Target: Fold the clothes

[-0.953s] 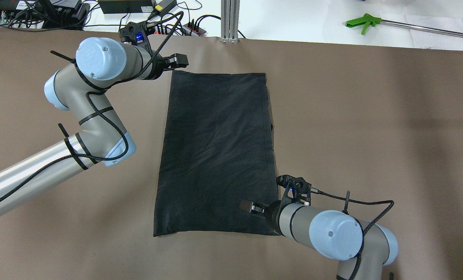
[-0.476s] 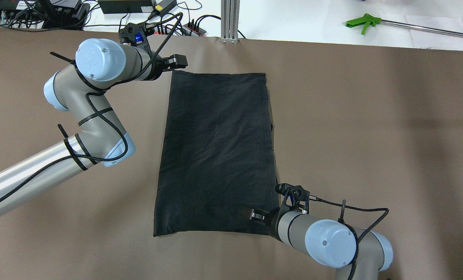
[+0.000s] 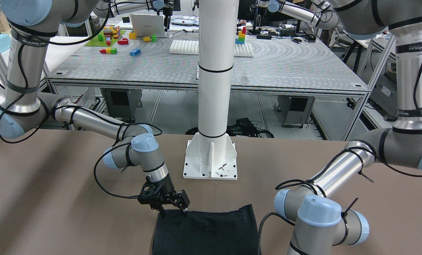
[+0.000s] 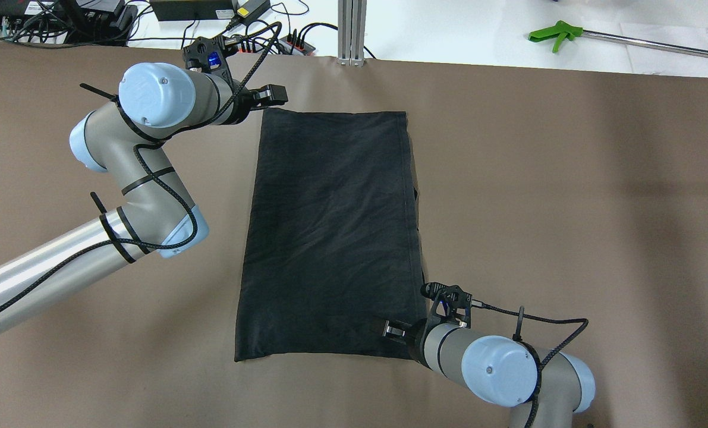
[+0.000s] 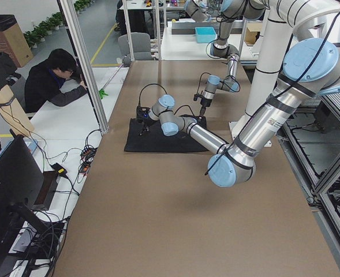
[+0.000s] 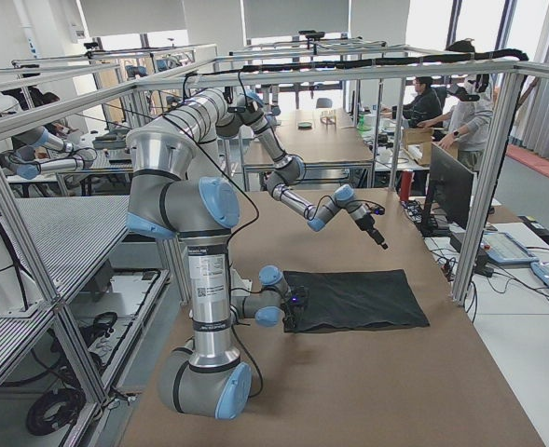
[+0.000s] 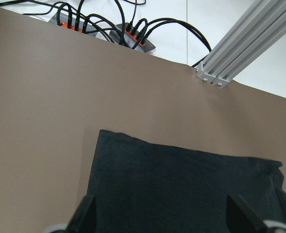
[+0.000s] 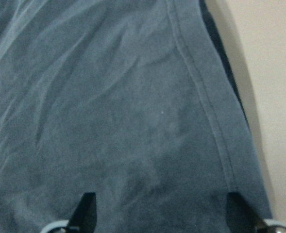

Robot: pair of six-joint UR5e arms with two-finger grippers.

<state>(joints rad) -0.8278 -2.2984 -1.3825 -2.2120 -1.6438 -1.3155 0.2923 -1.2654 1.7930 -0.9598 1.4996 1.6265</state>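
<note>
The black garment (image 4: 330, 232) lies flat on the brown table as a long folded rectangle; it also shows in the front view (image 3: 207, 230) and in both wrist views (image 7: 181, 189) (image 8: 123, 121). No white-yellow mark shows. My left gripper (image 4: 272, 97) is open and empty, high above the garment's far left corner, with the fingers wide apart in its wrist view (image 7: 162, 216). My right gripper (image 4: 387, 329) is open, low over the near right corner beside the hemmed edge, with cloth between the fingers (image 8: 159, 208). It also shows in the front view (image 3: 174, 213).
A green-handled tool (image 4: 553, 34), an aluminium post (image 4: 352, 32) and power strips with cables (image 4: 294, 44) lie beyond the table's far edge. The white robot pedestal (image 3: 211, 159) stands behind the garment. A person (image 5: 54, 81) sits past the far edge.
My right gripper has moved toward the garment's near right corner and sunk closer to the cloth. My left gripper has hardly moved.
</note>
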